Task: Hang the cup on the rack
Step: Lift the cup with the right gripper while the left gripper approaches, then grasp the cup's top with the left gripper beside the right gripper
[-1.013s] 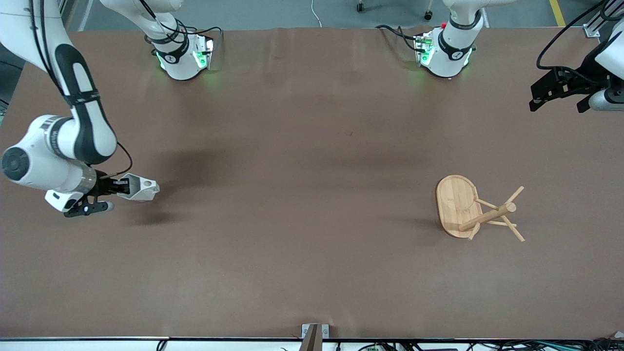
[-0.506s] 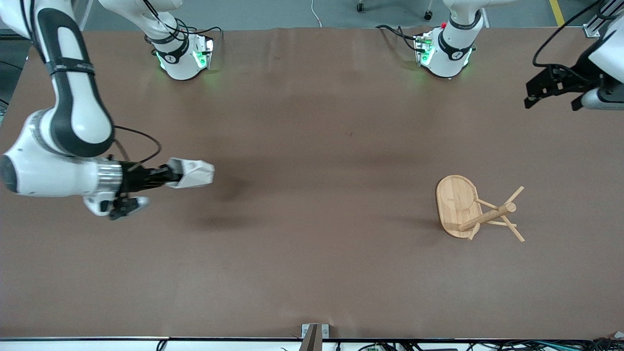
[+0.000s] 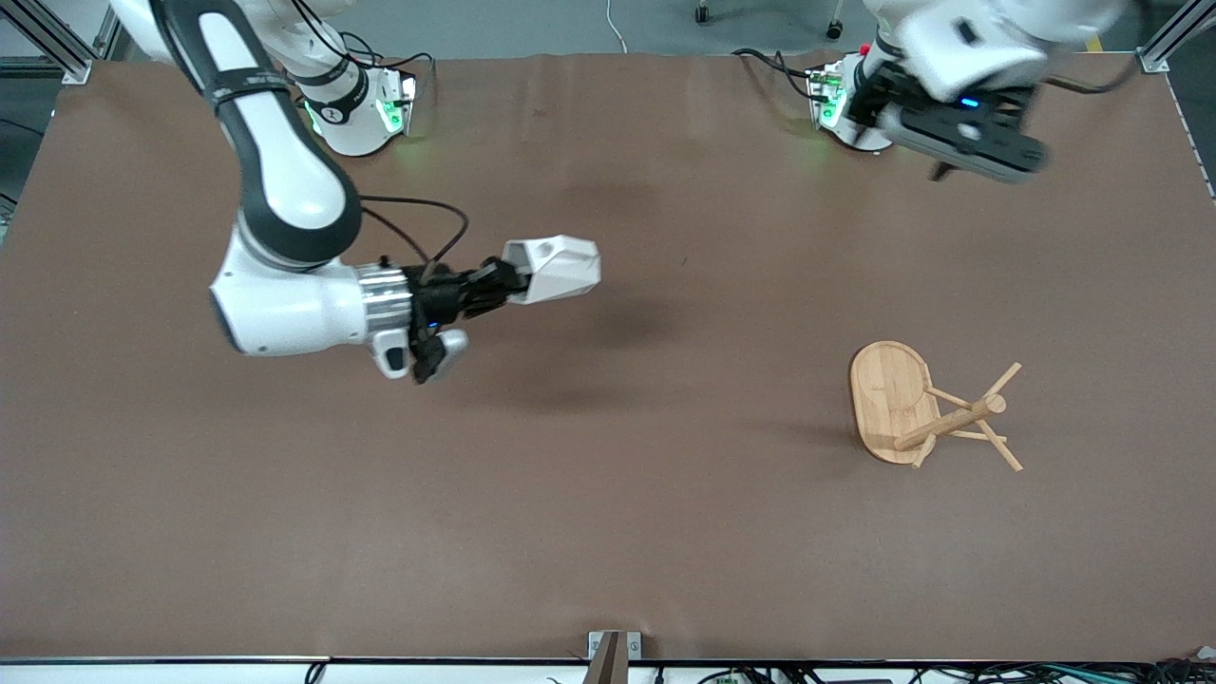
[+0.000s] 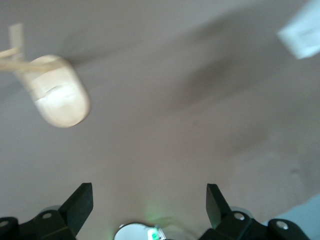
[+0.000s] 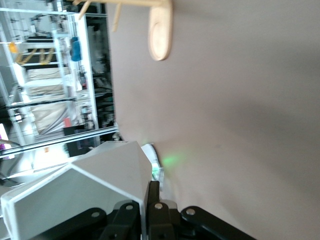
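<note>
Counting one cup [image 3: 554, 268] in right tool [image 3: 503, 282], one apparently upright rack [image 3: 917, 407].

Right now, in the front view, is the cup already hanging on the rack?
No, the cup is held in the right gripper above bare table, apart from the rack.

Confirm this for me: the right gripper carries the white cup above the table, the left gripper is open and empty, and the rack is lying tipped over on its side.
One thing is wrong: the rack is not tipped over. The front view shows it standing on its flat oval base, post upright. The rest holds: the right gripper carries the cup above the table, and the left wrist view shows the left gripper open and empty.
</note>
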### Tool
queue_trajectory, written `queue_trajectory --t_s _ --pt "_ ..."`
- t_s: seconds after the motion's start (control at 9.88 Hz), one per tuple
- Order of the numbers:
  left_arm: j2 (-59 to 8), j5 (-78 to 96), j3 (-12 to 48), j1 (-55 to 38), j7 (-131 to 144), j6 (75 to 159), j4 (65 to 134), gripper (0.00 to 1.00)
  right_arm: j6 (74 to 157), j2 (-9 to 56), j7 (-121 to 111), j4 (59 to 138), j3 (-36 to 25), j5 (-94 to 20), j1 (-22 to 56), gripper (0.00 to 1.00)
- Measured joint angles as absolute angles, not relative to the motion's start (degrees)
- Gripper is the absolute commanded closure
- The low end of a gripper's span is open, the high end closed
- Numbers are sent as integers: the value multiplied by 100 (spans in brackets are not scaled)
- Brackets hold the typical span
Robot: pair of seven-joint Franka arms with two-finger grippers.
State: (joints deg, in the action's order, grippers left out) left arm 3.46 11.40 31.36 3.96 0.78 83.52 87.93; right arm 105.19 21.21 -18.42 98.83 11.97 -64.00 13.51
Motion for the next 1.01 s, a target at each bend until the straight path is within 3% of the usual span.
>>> queue_trajectory --t_s 0.41,1.01 --pt "330 1413 4025 390 -366 9637 9244 0 11199 2288 -1840 9881 1634 -7277 1703 99" --pt "279 1755 4303 488 -2235 10856 10243 0 11268 2295 -1466 9847 1830 -7525 1786 99"
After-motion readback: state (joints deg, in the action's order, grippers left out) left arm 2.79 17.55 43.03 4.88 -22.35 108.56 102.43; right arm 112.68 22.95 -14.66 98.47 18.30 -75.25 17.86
